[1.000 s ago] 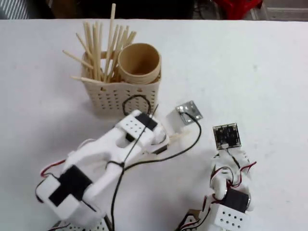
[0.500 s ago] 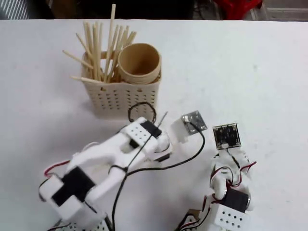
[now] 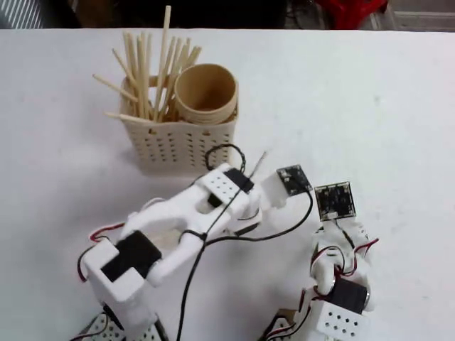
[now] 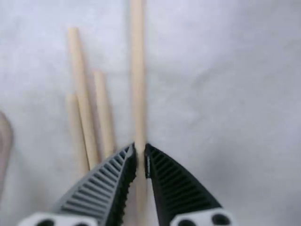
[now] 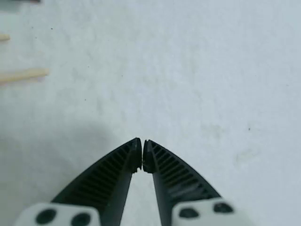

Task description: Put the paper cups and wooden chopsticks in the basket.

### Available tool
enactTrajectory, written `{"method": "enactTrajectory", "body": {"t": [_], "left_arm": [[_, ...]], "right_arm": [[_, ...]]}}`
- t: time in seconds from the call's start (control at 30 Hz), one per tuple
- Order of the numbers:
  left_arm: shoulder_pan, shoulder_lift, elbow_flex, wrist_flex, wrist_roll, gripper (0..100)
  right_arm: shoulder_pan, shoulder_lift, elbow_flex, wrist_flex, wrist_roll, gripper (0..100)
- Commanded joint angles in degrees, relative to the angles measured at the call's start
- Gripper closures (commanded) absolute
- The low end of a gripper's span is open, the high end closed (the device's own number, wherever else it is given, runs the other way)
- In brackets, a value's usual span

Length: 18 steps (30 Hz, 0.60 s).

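The perforated basket (image 3: 178, 145) stands at the back left of the table, holding stacked paper cups (image 3: 205, 91) and a bundle of upright wooden chopsticks (image 3: 146, 71). In the left wrist view my left gripper (image 4: 140, 153) is shut on one chopstick (image 4: 137, 70), low over the white table. Loose chopsticks (image 4: 81, 94) lie right beside it. The left arm (image 3: 224, 195) stretches in front of the basket and hides its gripper from above. My right gripper (image 5: 142, 155) is shut on nothing over bare table, and its arm (image 3: 338, 277) is folded at the front right.
Two chopstick ends (image 5: 23, 74) show at the edge of the right wrist view. The left arm's black cable (image 3: 284, 224) loops between the arms. The white table (image 3: 370, 99) stretches to the right of the basket.
The left arm has swung to the right in front of the basket, bringing its wrist close to the right arm's wrist. The right arm, basket and cups have not moved.
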Motion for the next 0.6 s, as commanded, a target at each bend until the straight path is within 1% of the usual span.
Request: {"method": "enactTrajectory", "body": {"t": [0.0,0.17,0.37,0.5,0.57], "left_arm": [[0.04,-6.02,-0.97,1.05,0.35,98],[0.04,-20.26,3.25,3.25,0.35,98],[0.04,-44.35,10.55,3.25,0.44,98],[-0.48,-62.2,9.58,2.46,0.44,98],[-3.03,-69.93,7.47,-0.7,0.44,98]], "right_arm": [[0.4,-0.48,0.35,0.13,0.18,97.4],[0.4,-0.48,0.35,0.13,0.18,97.4],[0.4,-0.48,0.35,0.13,0.18,97.4],[0.4,-0.48,0.35,0.13,0.18,97.4],[0.4,-0.48,0.35,0.13,0.18,97.4]]}}
